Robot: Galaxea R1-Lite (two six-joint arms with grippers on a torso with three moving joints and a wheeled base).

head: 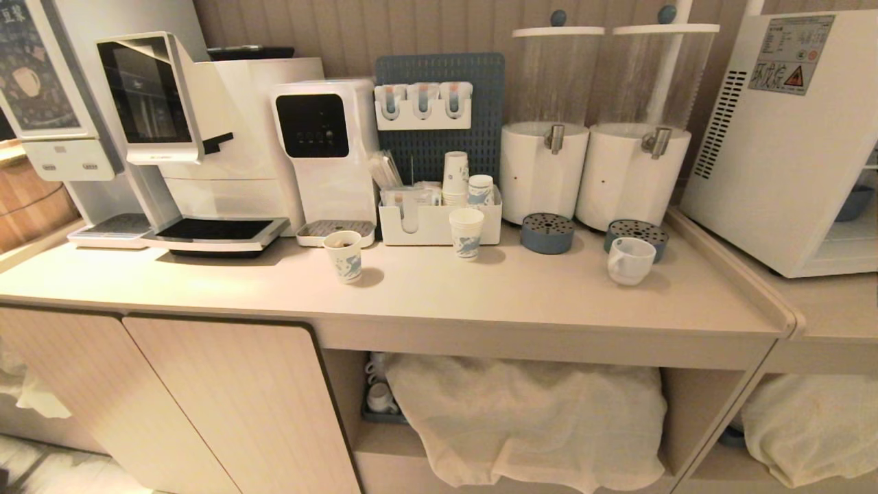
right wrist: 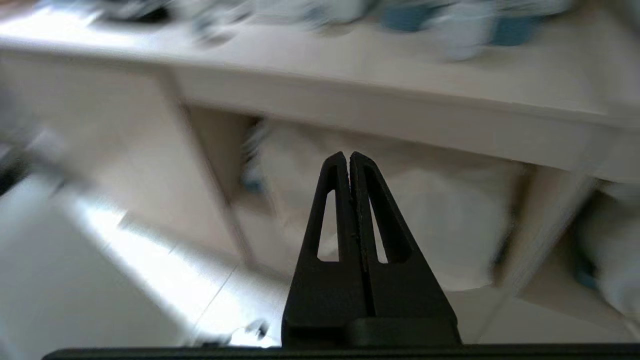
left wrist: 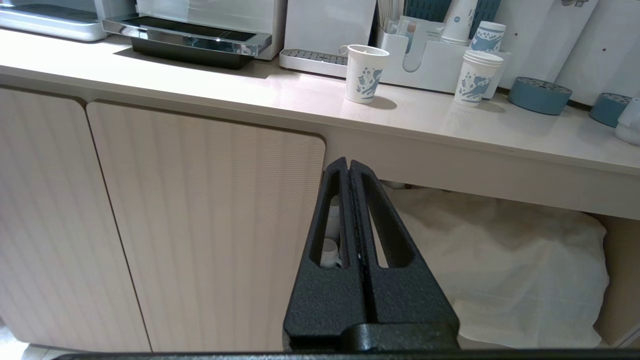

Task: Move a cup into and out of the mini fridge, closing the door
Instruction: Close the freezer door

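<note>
Right gripper point(right wrist: 348, 156), fingers pressed together and empty, sits below the counter; the cup point(head: 630, 260) stands centre-right in the head view, nearer this arm

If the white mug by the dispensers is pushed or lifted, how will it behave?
The mug looks ceramic, so probably rigid, breakable and fairly heavy for its size. Its squat shape suggests it would slide on the counter rather than tip. The glossy surface may be slippery.
</note>
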